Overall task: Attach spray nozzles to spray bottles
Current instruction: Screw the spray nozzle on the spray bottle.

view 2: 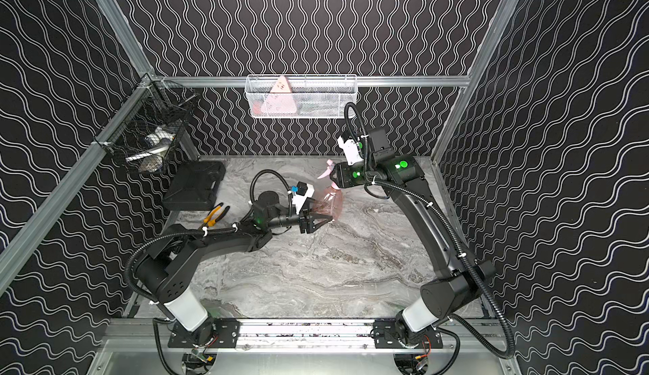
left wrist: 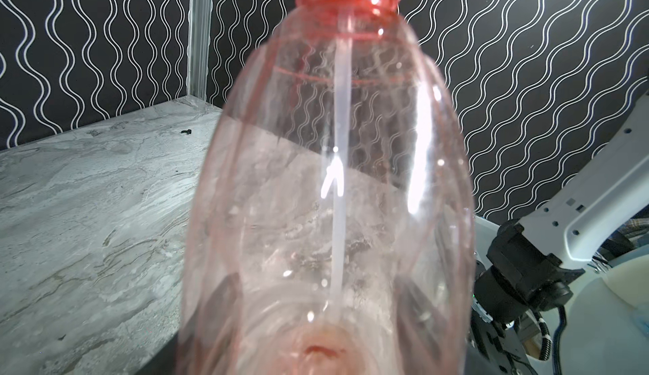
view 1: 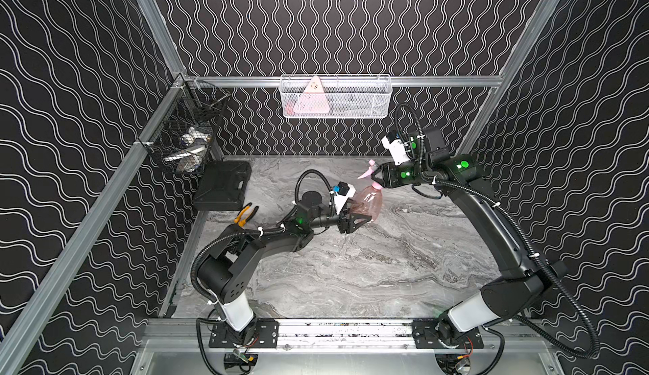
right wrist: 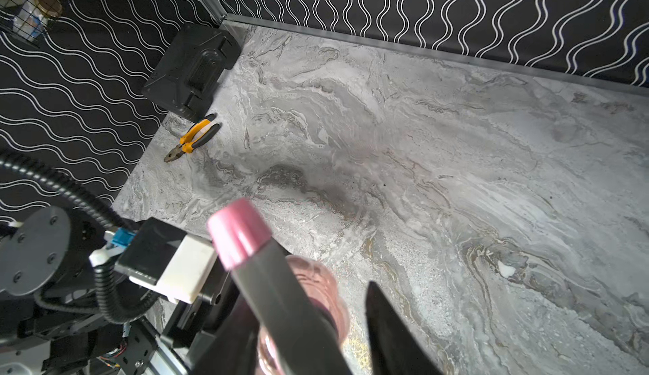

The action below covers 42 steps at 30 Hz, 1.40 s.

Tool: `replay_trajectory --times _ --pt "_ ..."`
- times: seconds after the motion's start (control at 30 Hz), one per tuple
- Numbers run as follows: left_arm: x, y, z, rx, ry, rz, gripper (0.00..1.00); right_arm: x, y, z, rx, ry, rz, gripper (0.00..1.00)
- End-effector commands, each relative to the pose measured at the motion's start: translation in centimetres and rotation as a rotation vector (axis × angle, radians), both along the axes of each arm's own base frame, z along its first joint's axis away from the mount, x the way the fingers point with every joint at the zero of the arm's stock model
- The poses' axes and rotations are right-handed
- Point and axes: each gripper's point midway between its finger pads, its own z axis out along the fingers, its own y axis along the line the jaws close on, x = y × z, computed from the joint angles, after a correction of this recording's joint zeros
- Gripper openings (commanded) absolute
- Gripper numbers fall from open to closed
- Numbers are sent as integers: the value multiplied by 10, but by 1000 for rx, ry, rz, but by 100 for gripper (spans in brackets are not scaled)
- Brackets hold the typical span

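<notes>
A translucent pink spray bottle (view 1: 368,203) (view 2: 330,201) is held tilted above the marble table, neck up and away from the left arm. My left gripper (view 1: 358,220) (view 2: 318,220) (left wrist: 316,303) is shut on its base, and the dark fingers (left wrist: 224,303) show through the plastic. The pink spray nozzle (view 1: 367,172) (view 2: 326,169) (right wrist: 238,231) sits on the neck with its pale tube (left wrist: 339,180) running down inside. My right gripper (view 1: 376,177) (view 2: 335,176) (right wrist: 305,278) has a jaw on each side of the nozzle's collar. Whether the jaws press it is unclear.
A black case (view 1: 223,188) and yellow-handled pliers (view 1: 246,213) lie at the table's left back. A black wire basket (view 1: 165,134) hangs on the left rail. A white mesh basket (view 1: 368,106) on the back rail holds a pale pink triangular plate (view 1: 310,99).
</notes>
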Motion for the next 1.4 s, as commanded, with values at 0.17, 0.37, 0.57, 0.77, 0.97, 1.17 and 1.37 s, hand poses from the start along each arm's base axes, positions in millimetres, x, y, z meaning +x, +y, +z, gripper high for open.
replay_trajectory --times 0.17,0.37,0.57,0.77,0.97,1.17,1.37 --pt "23 1 6 41 -102 173 34 7 13 -3 117 50 -163 9" --pt "25 -7 -5 154 -180 267 35 5 11 -26 61 66 -540 5" --pt "22 -8 -7 199 -232 332 34 -5 16 -41 35 114 -824 4" --pt "13 -13 -7 188 -237 297 34 -6 14 -39 -15 141 -946 3" --pt "-1 -20 -6 166 -202 126 35 -8 3 15 -71 26 -729 86" --pt "-4 -12 3 68 -127 12 35 -16 -26 80 -25 -89 -364 100" --pt "-9 -14 10 17 -78 -55 35 11 -42 91 155 -121 -241 100"
